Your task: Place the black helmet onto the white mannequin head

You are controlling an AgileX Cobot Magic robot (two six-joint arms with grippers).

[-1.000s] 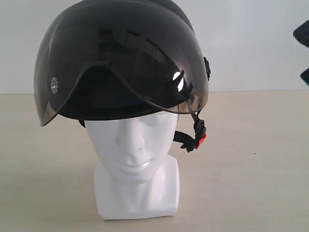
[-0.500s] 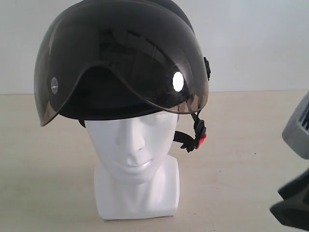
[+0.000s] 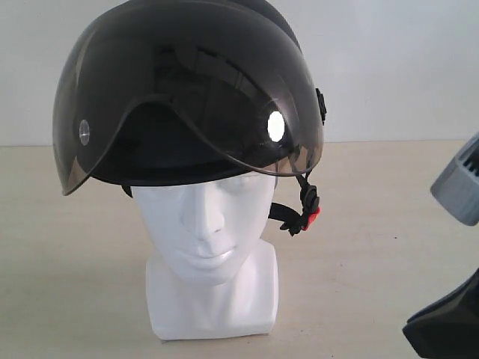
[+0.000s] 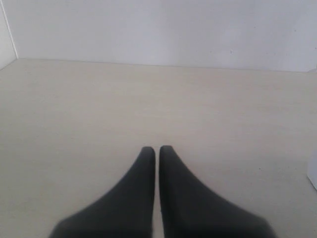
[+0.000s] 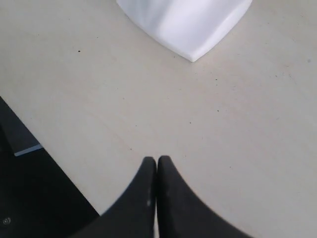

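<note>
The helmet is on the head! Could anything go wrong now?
Maybe. The black helmet is wider than the white mannequin head, and its chin strap hangs at the side, not under the chin, so a bump might tip it off. The right arm is low beside the head, its shut end effector near the base; swinging inward could knock the head over.

We record the helmet (image 3: 187,97) seated on the mannequin head (image 3: 206,224), which stands on the table (image 3: 75,284) in front of the wall (image 3: 389,67). We find the right arm (image 3: 458,187) to the right of the head, well apart from it.
</note>
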